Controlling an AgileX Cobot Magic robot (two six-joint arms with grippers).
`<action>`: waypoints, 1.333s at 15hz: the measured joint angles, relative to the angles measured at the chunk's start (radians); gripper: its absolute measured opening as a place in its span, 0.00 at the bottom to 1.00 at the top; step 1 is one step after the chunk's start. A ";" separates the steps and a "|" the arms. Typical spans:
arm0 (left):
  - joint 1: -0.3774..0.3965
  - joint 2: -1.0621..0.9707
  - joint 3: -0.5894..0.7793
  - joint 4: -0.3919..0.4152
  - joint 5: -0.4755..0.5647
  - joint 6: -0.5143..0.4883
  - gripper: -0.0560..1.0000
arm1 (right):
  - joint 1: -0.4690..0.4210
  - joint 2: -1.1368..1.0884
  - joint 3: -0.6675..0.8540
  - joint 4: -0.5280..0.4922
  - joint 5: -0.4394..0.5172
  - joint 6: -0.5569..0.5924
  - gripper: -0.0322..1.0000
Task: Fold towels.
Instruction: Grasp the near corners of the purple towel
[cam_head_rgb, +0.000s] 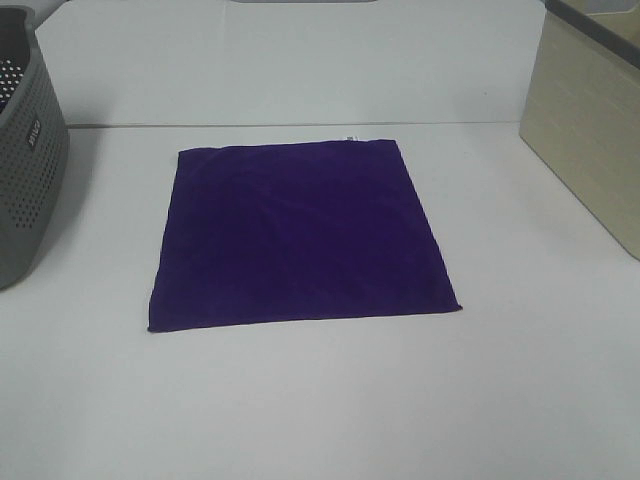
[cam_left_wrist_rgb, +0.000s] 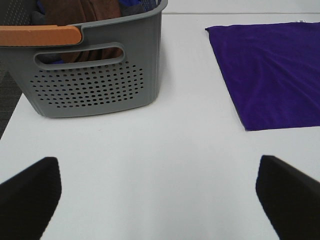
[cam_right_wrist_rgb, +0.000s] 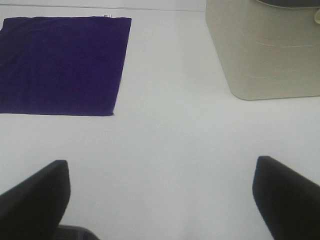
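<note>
One deep purple towel (cam_head_rgb: 300, 235) lies spread flat in a single layer in the middle of a white table (cam_head_rgb: 320, 410). Its tiny white tag (cam_head_rgb: 349, 138) shows at the far edge, toward the right corner. A grey perforated basket (cam_head_rgb: 25, 190) stands at the left of the table, well apart from the towel. The left wrist view shows brown cloth (cam_left_wrist_rgb: 85, 12) inside it. A beige bin (cam_head_rgb: 590, 130) stands at the right, also well apart.

Neither arm appears in the high view. Each wrist camera shows its own two dark fingers spread wide with nothing between them. The left gripper (cam_left_wrist_rgb: 157, 172) hangs over bare table short of the towel's near left corner. The right gripper (cam_right_wrist_rgb: 161, 167) hangs over bare table short of the near right corner.

No fold looks begun, so the step in hand is likely the first grasp. To do it well, each gripper should probably take one near corner, pinch only the cloth's edge, and lift in time with the other at even height so the towel does not skew. Carrying the near edge over to meet the far edge, corners matched, and laying it down before letting go would give a neat half. Dragging could wrinkle the soft cloth or slide it across the smooth tabletop.
</note>
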 joint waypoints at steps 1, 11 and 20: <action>0.000 0.000 0.000 0.000 0.000 0.000 0.99 | 0.000 0.000 0.000 0.000 0.000 0.000 0.96; 0.000 0.000 0.000 0.000 0.000 0.000 0.99 | 0.000 0.000 0.000 0.000 0.000 0.000 0.96; 0.000 0.000 0.000 0.000 0.000 0.000 0.99 | 0.000 0.000 0.000 0.001 -0.001 0.000 0.96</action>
